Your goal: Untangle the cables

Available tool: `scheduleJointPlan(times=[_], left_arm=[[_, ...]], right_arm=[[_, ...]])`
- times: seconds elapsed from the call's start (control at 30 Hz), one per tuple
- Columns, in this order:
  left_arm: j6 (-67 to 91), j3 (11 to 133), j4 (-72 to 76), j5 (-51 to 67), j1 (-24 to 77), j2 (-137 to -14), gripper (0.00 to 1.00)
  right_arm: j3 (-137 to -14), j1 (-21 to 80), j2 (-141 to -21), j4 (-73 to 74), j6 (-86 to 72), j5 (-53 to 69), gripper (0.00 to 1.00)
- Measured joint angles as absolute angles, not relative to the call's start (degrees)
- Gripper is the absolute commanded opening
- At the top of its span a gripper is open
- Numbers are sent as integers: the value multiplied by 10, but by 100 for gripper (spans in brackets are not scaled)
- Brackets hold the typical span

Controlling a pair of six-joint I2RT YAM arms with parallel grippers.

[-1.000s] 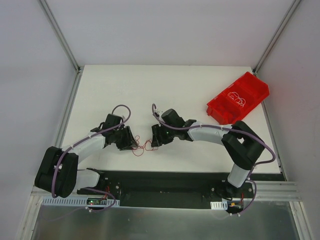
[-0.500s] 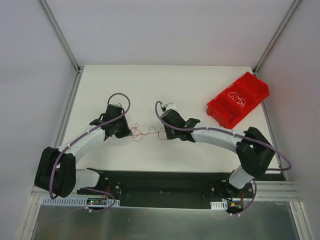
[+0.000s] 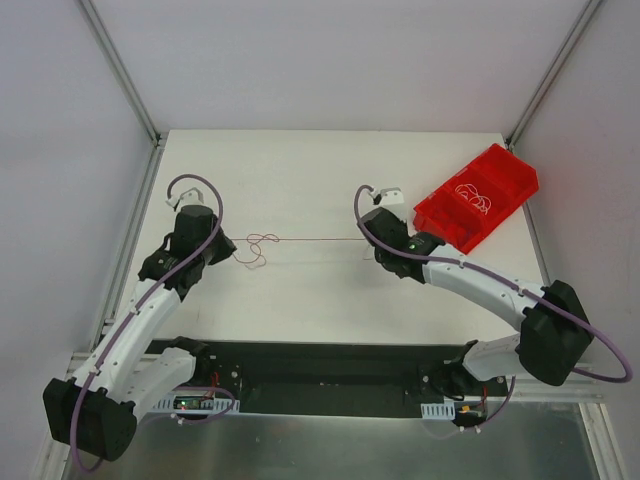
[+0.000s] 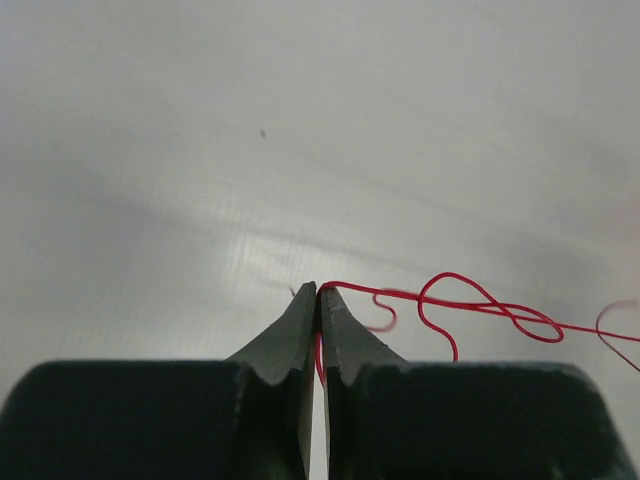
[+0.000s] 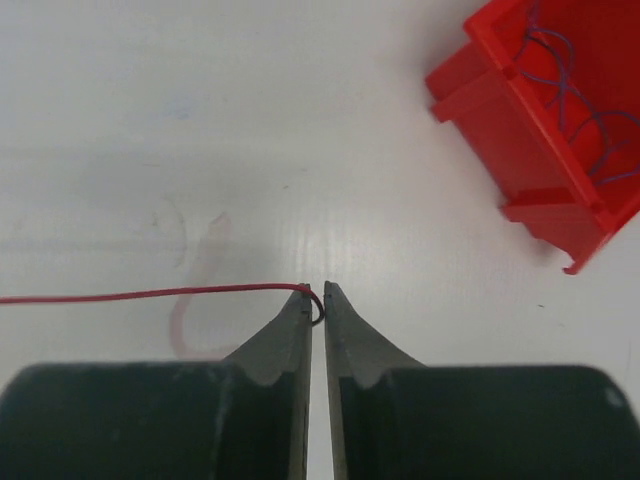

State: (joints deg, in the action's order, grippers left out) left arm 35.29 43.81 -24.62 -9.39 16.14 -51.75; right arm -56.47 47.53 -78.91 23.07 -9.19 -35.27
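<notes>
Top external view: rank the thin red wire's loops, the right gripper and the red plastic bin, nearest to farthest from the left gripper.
1. Thin red wire's loops, just right of the left gripper.
2. Right gripper, mid-table.
3. Red plastic bin, far right.

the cables (image 3: 300, 241) span the table (image 3: 300, 170) between left gripper (image 3: 232, 256) and right gripper (image 3: 370, 244), bin (image 3: 478, 195) far right.

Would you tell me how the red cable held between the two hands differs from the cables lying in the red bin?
The red cable is stretched nearly straight, looping only near the left hand; the bin cables curl loosely. The red cable is pinched by both the left hand and the right hand; the bin cables lie free in the red bin. One is red, the others purplish. All are very thin.
</notes>
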Motion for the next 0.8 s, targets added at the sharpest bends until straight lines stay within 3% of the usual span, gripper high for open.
scheduleJointPlan(times=[0.07,0.3,0.4,0.47,0.6,0.8], left_arm=[[350,439,-261,-121,156,-510,0],[332,439,-315,-206,141,-505,0],[321,443,-327,-219,142,-505,0],[307,452,-332,-212,142,-512,0],[265,481,-323,-118,141,-549,0],[212,484,-263,133,142,-557,0]], right_arm=[[-556,457,-788,247,-88,-378,12],[-517,385,-773,301,-83,-432,0],[-499,374,-747,309,-73,-434,3],[-491,374,-727,303,-59,-423,18],[-478,373,-688,275,-30,-353,57],[-451,363,-659,191,3,-146,67]])
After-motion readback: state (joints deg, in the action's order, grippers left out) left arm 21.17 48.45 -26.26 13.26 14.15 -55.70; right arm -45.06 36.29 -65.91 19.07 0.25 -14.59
